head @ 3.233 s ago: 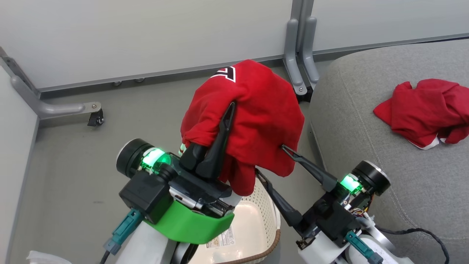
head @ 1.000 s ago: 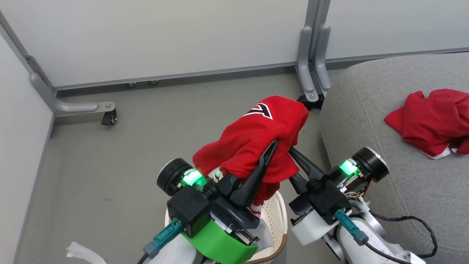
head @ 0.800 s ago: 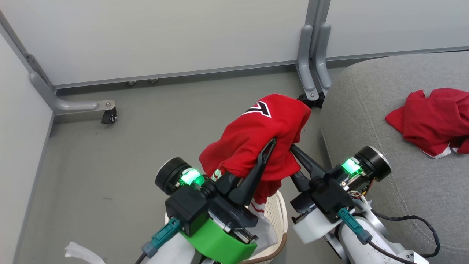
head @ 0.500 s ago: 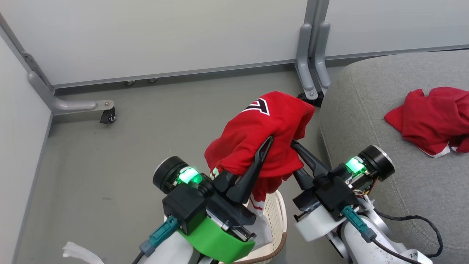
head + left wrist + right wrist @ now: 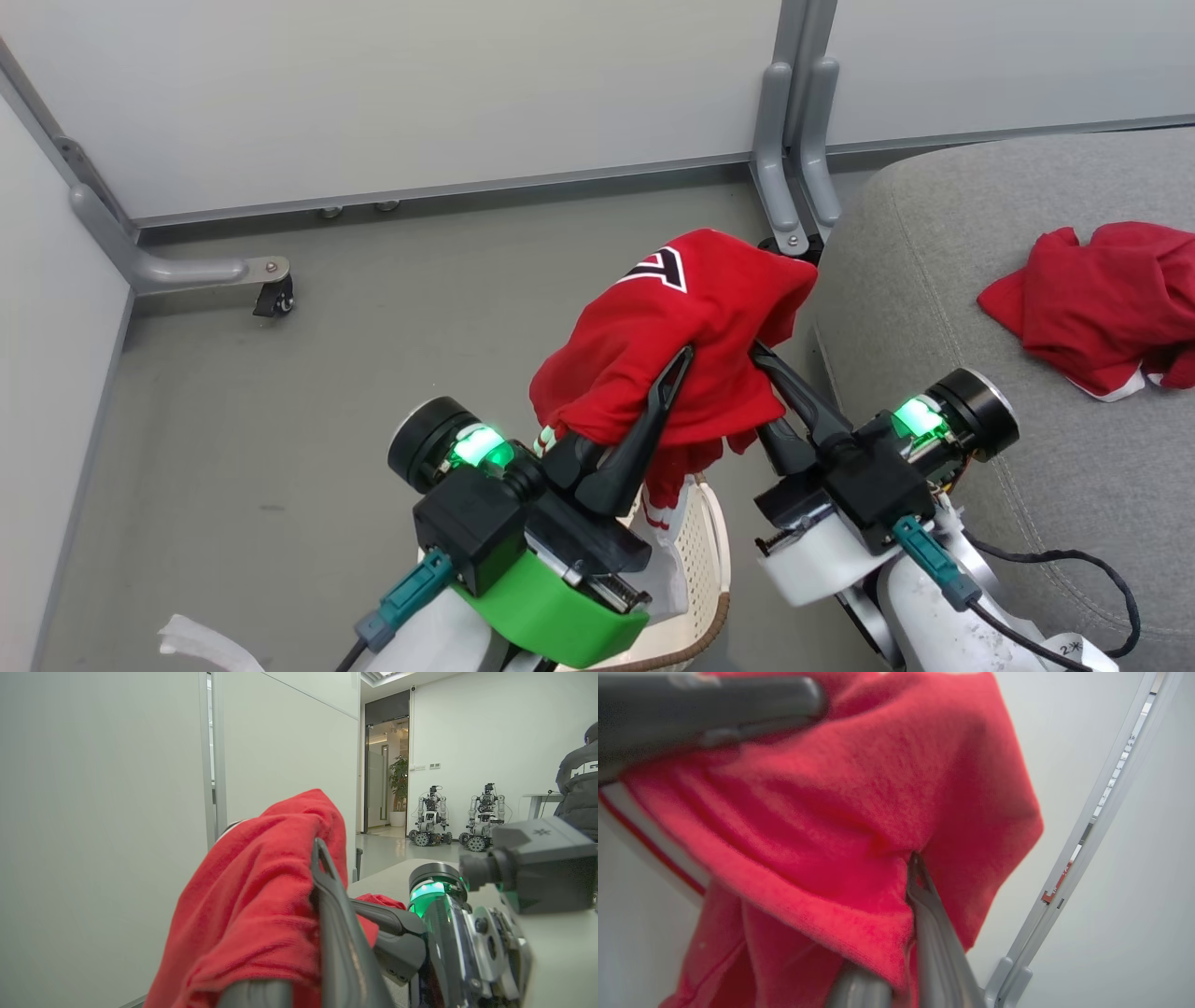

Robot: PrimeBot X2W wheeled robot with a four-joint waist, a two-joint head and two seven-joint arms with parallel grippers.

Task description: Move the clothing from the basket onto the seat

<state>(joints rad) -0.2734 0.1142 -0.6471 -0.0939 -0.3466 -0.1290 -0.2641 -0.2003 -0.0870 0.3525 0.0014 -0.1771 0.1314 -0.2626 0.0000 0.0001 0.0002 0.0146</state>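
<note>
A red jersey garment with black-white lettering [image 5: 709, 308] is held aloft, clamped in the left gripper [image 5: 680, 359] and pinched by the right gripper [image 5: 758, 353] (both closed on fabric). A cream perforated plastic basket [image 5: 702, 546] is seen below the left gripper. A second red jersey [image 5: 1102, 299] is seen on the grey woven-fabric seat [image 5: 934, 280], right of the right gripper.

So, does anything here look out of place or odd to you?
A crumpled white scrap lies on the floor, left of the basket; it looks dropped. Also the lifted garment hangs loosely over the left tool and right tool, its striped hem trailing down over the basket.
</note>
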